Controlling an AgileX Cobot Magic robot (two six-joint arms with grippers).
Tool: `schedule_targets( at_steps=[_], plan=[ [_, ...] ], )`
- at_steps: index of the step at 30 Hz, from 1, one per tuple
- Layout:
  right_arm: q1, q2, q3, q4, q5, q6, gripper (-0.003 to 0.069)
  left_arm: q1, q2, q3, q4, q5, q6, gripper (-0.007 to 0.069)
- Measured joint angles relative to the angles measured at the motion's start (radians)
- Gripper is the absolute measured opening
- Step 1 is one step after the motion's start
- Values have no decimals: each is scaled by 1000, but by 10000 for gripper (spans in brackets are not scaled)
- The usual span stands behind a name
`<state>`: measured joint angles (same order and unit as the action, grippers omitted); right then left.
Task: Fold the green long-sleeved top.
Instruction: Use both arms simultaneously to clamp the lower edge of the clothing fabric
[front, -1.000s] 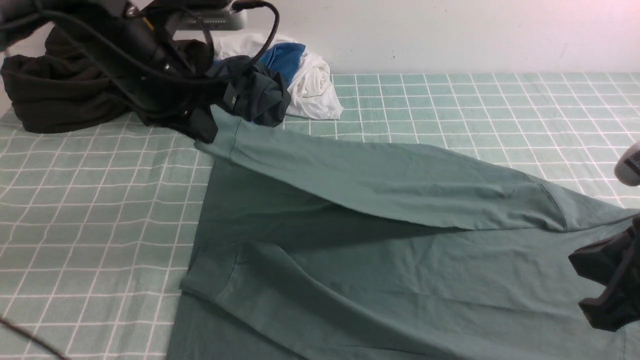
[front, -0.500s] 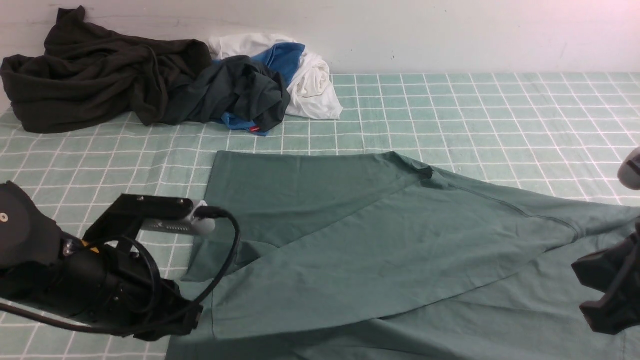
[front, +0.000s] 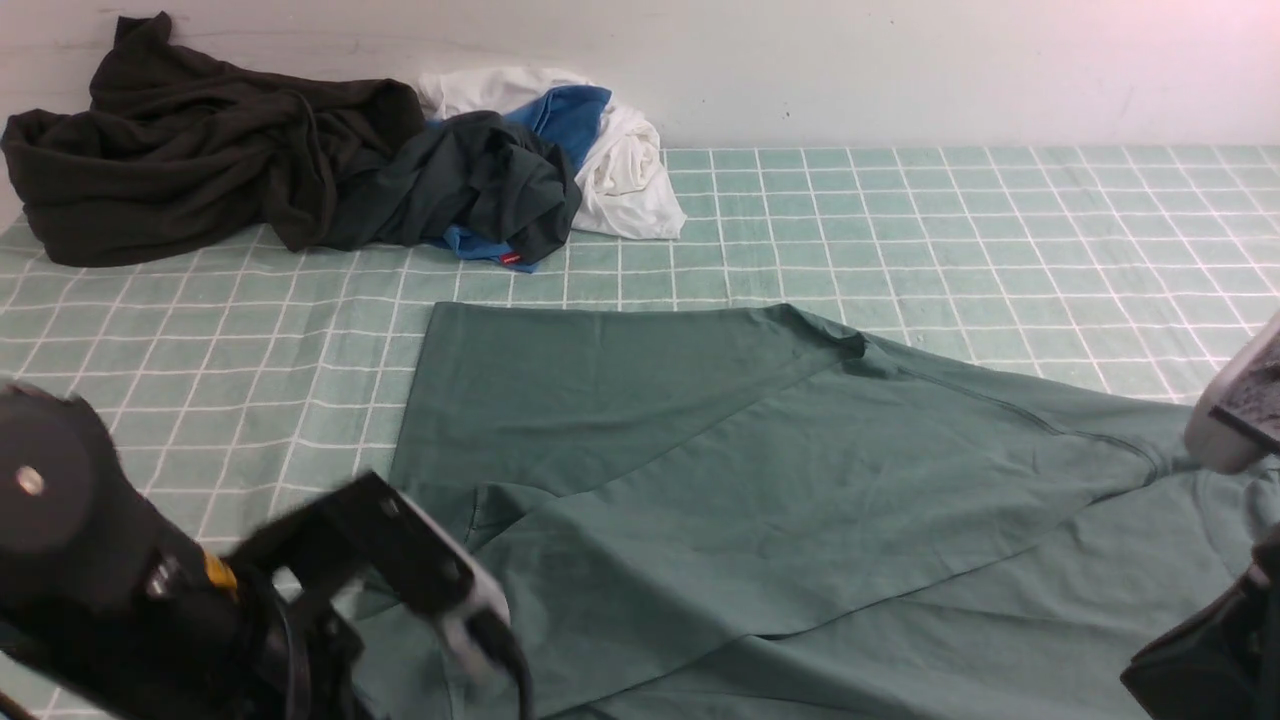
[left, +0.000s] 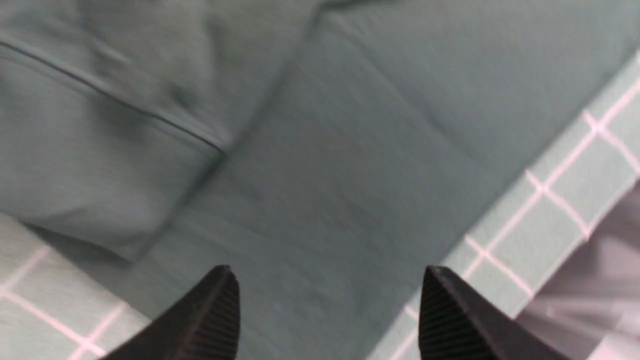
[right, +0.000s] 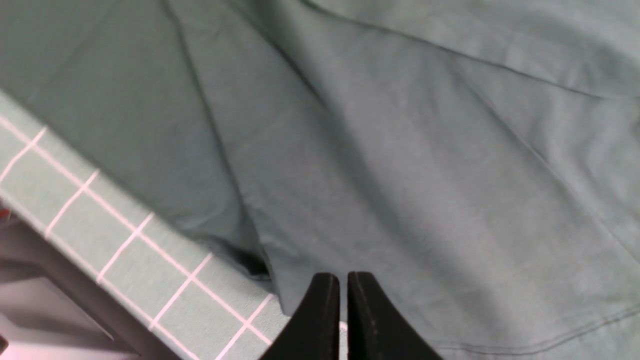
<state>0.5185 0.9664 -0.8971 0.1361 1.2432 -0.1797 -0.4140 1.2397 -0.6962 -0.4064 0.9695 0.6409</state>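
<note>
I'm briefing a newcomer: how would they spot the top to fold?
On the checked tablecloth, the green long-sleeved top lies spread across the near half. Unlike the crumpled dark, blue and white clothes heaped by the back wall, it is sage green and flat.

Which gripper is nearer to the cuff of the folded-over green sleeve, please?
Left. The left gripper hangs open right beside the cuff of the green long-sleeved top; the right gripper, shut, sits over the top's opposite, right-hand end.
</note>
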Motion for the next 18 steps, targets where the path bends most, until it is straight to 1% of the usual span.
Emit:
schedule_targets(
  at_steps=[1, 2, 3, 4, 5, 8, 11, 14, 18],
  plan=[
    [9, 0, 0, -6, -4, -3, 22, -109, 15, 46, 89, 1, -27, 437],
    [11, 0, 0, -6, -7, -3, 22, -156, 25, 66, 123, -1, -40, 436],
    [11, 0, 0, -6, -8, -3, 22, -168, 31, 70, 133, -2, -44, 436],
    [11, 0, 0, -7, -19, -4, 22, -244, 52, 102, 191, -12, -67, 434],
    [11, 0, 0, -7, -25, -5, 22, -291, 71, 120, 232, -30, -94, 432],
    [12, 0, 0, -7, -39, -5, 22, -396, 139, 137, 344, -87, -172, 428],
    [12, 0, 0, -7, -41, -5, 22, -427, 199, 137, 421, -143, -241, 428],
    [12, 0, 0, -7, -41, -5, 22, -431, 233, 132, 468, -158, -289, 428],
    [12, 0, 0, -7, -41, -5, 22, -436, 240, 124, 491, -147, -349, 425]
  ],
)
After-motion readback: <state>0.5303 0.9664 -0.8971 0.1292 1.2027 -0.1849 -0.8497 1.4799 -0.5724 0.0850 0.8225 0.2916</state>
